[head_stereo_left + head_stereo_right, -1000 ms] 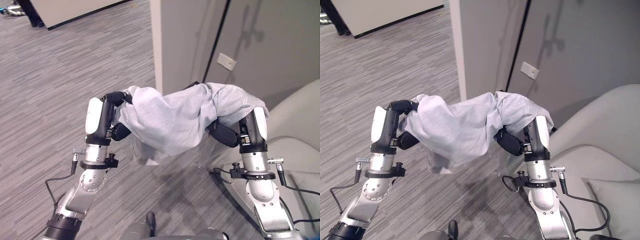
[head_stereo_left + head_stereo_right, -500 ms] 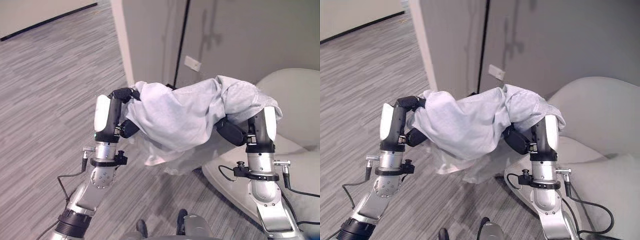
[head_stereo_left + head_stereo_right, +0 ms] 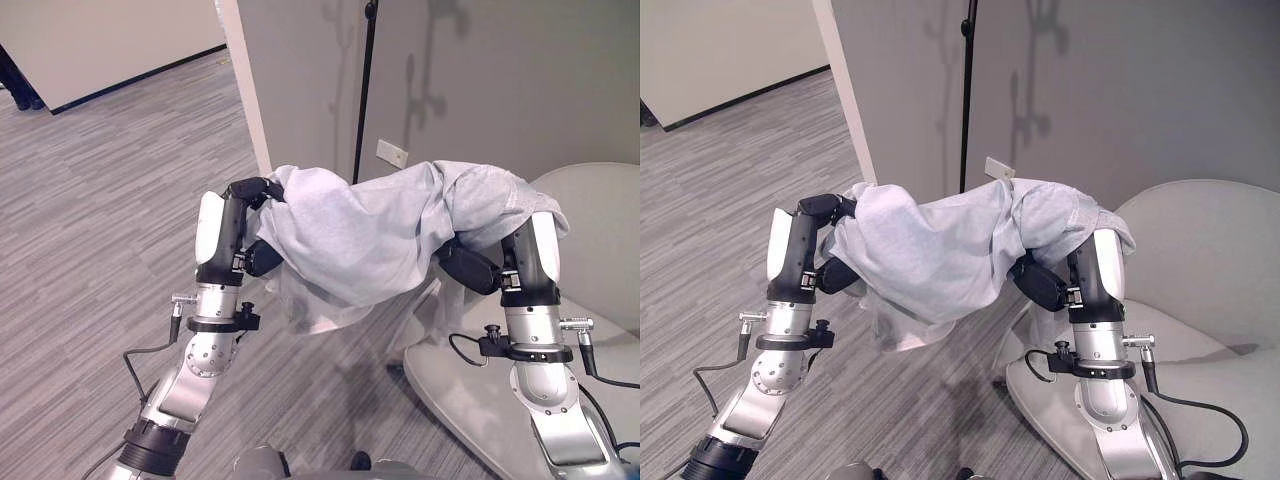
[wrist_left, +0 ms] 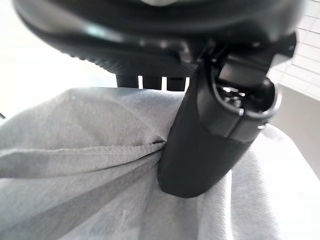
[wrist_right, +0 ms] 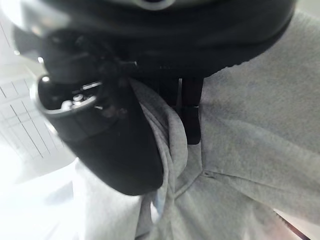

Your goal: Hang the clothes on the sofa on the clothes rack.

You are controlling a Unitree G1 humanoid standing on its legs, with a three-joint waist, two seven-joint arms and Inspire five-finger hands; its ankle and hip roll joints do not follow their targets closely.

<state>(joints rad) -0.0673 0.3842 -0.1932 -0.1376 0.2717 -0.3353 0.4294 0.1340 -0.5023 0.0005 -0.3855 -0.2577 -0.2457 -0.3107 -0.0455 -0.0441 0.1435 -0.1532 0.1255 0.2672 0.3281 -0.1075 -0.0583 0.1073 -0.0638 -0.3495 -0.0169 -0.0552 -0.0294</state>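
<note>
Clothing (image 3: 370, 240), a pale grey garment, is held up in the air between the two hands, its middle sagging and a loose fold hanging below toward the grey floor (image 3: 110, 200). The left hand (image 3: 252, 192) is closed on one end: in the left wrist view its thumb (image 4: 200, 145) is pressed against the cloth beside a hem, with the fingers curled over the top edge. The right hand (image 3: 1040, 283) is closed on the other end; in its wrist view the thumb (image 5: 115, 150) is laid against bunched fabric (the fingers are mostly buried, so the grip is probably a pinch). Both forearms reach forward, tilted somewhat upward, wrists bent inward toward each other. The light sofa (image 3: 1200, 260) is seen to the right, just beside the right arm. A thin black pole (image 3: 362, 100) is seen against the grey wall (image 3: 500, 70) behind the garment.
</note>
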